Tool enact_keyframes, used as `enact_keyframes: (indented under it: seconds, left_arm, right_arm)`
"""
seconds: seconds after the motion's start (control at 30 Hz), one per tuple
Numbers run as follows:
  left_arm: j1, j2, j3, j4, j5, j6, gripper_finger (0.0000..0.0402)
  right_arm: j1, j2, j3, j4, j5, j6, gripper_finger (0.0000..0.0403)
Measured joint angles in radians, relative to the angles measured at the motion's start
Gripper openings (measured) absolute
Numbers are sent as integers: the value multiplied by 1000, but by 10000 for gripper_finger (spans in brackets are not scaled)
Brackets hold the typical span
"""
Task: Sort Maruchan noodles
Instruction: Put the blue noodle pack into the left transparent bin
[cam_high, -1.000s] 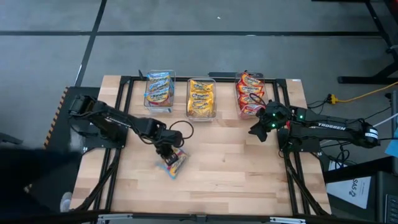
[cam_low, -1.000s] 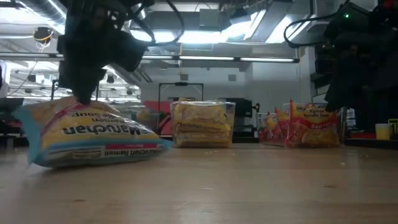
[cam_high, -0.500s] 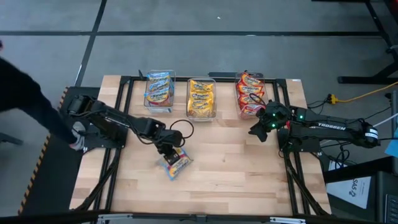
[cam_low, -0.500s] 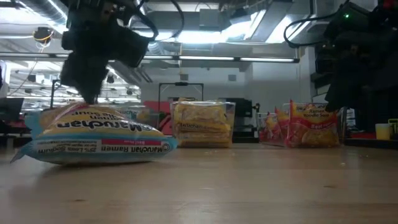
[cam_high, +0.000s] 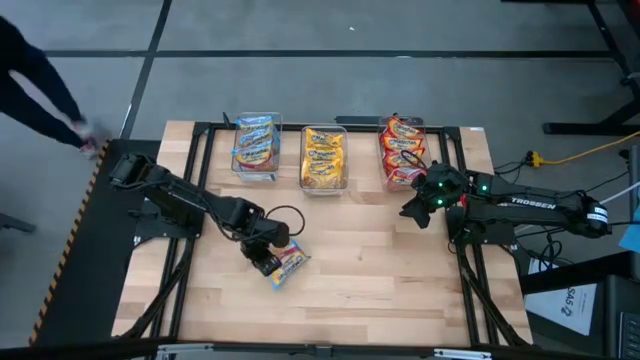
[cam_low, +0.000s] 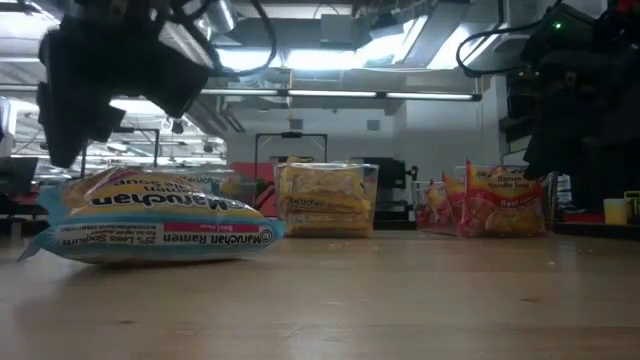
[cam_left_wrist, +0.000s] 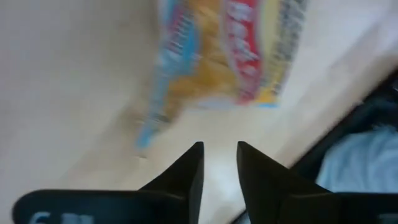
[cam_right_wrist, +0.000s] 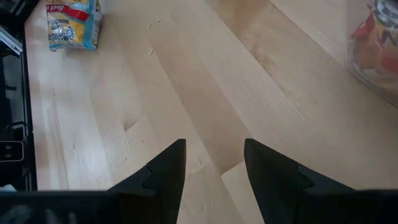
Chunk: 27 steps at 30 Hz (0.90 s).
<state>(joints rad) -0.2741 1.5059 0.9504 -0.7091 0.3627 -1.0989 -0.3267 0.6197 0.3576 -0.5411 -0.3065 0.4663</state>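
One blue-trimmed Maruchan noodles packet (cam_high: 287, 262) lies flat on its broad face on the wood table, also seen in the low view (cam_low: 155, 228) and the left wrist view (cam_left_wrist: 224, 56). My left gripper (cam_high: 262, 262) hovers open just to its left, fingers (cam_left_wrist: 221, 152) slanting down with nothing between them. My right gripper (cam_high: 410, 212) waits open near the red bin, empty (cam_right_wrist: 214, 155). Three clear bins at the far edge hold the other noodles: blue (cam_high: 255, 147), yellow (cam_high: 323, 158), red (cam_high: 402, 152).
Black frame rails (cam_high: 190, 180) run along both sides of the table. A person (cam_high: 40, 80) moves on the floor beyond the far left corner. Bare wood (cam_high: 370, 280) lies between the loose packet and the right arm.
My left gripper has let go of the blue-trimmed packet and drawn off toward the table's left and near edge, rolling a little. The packet, which was tilted with one end raised, has dropped flat on the table and stays there.
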Motion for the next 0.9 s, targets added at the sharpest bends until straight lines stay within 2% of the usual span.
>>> enact_keyframes:
  seconds: [0.27,0.4,0.6,0.77,0.9]
  left_arm:
    - [44,-17,0,-217,-65,61,9]
    - [59,-33,0,-309,-137,62,6]
    - [53,39,0,-283,-203,123,2]
    - [32,129,0,-204,-76,120,2]
    - [-4,153,0,-47,6,94,2]
  right_arm:
    - [0,0,0,0,-1,0,167]
    - [0,0,0,-1,-3,-1,167]
    - [0,0,0,-1,-3,-1,167]
    - [0,0,0,-3,-3,-1,167]
    - [0,0,0,-3,-2,-1,167]
